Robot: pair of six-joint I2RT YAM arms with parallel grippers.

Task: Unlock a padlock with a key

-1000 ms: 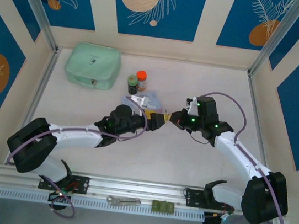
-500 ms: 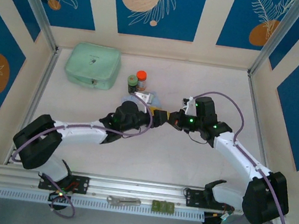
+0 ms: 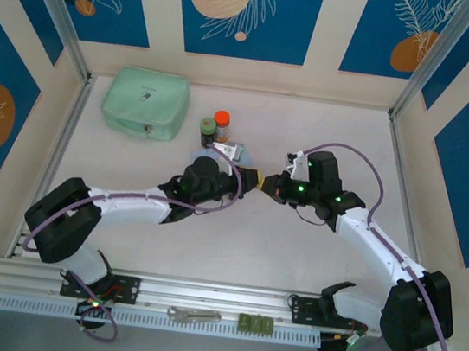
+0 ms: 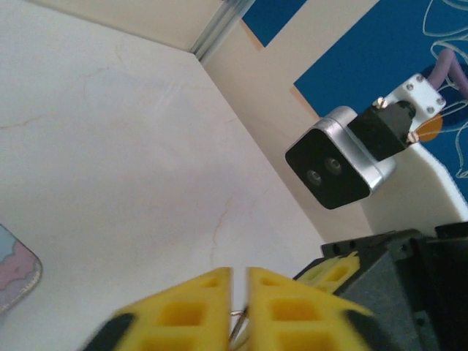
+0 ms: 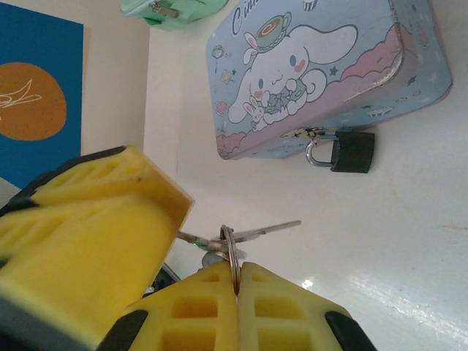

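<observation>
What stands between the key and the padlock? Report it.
Nothing visible. The right gripper holds the key by its ring; only bare table lies between its tip and the padlock hooked on the cartoon tin. The left gripper sits at the key's other end, off that path.

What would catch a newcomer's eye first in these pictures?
The left end effector and right end effector meet tip to tip mid-table, both closed on the key. Just beyond, the padlock hangs from the clasp of the light-blue cartoon tin.
</observation>
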